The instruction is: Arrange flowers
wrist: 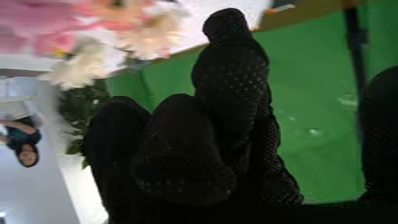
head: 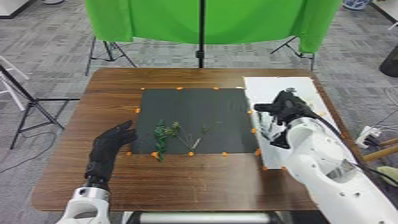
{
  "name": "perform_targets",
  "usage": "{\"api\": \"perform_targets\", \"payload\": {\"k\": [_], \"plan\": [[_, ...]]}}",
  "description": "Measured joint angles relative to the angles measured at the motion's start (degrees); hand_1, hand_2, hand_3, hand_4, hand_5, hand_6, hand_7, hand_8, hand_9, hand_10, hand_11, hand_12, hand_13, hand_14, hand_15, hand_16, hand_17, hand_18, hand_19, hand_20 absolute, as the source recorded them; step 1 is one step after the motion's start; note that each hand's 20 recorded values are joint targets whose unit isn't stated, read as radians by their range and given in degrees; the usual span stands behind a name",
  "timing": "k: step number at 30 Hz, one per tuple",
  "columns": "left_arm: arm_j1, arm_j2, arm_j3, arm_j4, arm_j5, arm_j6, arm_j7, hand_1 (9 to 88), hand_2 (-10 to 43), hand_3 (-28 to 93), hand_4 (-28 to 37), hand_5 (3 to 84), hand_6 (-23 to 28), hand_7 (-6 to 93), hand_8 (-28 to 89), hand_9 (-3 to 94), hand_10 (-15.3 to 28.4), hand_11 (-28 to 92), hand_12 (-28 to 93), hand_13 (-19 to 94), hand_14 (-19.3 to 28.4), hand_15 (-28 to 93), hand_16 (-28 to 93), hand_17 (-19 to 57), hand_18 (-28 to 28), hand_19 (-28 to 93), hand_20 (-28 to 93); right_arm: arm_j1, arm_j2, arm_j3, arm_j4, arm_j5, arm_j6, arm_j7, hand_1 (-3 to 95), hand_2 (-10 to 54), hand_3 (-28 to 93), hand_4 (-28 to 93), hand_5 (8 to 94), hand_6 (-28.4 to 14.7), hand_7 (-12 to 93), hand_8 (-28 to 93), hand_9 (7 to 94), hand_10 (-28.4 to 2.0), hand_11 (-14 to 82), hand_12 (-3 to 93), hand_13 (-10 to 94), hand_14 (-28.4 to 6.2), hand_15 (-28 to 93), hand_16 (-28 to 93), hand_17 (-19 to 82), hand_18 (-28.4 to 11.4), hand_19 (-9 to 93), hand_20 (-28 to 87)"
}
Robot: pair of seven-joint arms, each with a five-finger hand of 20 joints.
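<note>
Right hand (head: 287,107) held nearly closed over white sheet (head: 277,85), frame right, thumb apart, nothing grasped. Blooms (wrist: 155,37) seen beyond its fingers in wrist view. Green stems (head: 161,137) laid on mat (head: 200,102), lower centre-left. Left hand (head: 110,141) held open, empty, lower left.
</note>
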Motion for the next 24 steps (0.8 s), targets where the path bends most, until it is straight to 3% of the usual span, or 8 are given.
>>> {"api": "perform_targets", "payload": {"k": [11, 17, 24], "plan": [[0.0, 0.0, 0.01, -0.01, 0.03, -0.03, -0.11, 24.2, 2.5, 67, -27.1, 46.1, 5.0, 11.7, -6, 45.3, 14.0, 22, 12, 34, 18.8, 35, -5, 0.3, 14.0, 17, 19, 0.5, -0.1, -0.5, 4.5, -0.7, -3.5, 2.4, 15.9, -3.6, 60, -10, 80.8, -6.8, 16, -5, 91.3, -12.3, 44.9, 26.8, 94, -3.7, 64, 34, 73, -11.0, 93, 64], [0.0, 0.0, 0.07, -0.01, 0.06, -0.07, -0.17, 24.2, 2.5, 67, -27.0, 46.2, 5.1, 11.8, -6, 45.3, 14.0, 22, 12, 34, 18.7, 35, -4, 0.3, 14.0, 17, 19, 3.8, -0.8, -3.2, 7.1, -3.7, -4.6, 2.9, 16.9, -9.2, 59, -11, 81.2, -7.2, 16, -5, 91.8, -12.9, 43.8, 26.7, 94, -3.3, 64, 33, 73, -10.0, 93, 60], [-0.1, 0.0, 0.1, 0.0, 0.06, -0.13, -0.47, 24.3, 2.6, 67, -27.0, 46.2, 5.1, 11.7, -6, 45.3, 14.0, 22, 12, 34, 18.7, 35, -5, 0.3, 14.0, 17, 19, 7.2, -0.9, -8.5, 8.7, -11.1, -8.9, 3.5, 25.9, -9.5, 56, -10, 81.0, -7.2, 17, -5, 91.3, -12.7, 43.3, 26.7, 94, -2.8, 63, 33, 73, -9.1, 93, 58]]}}
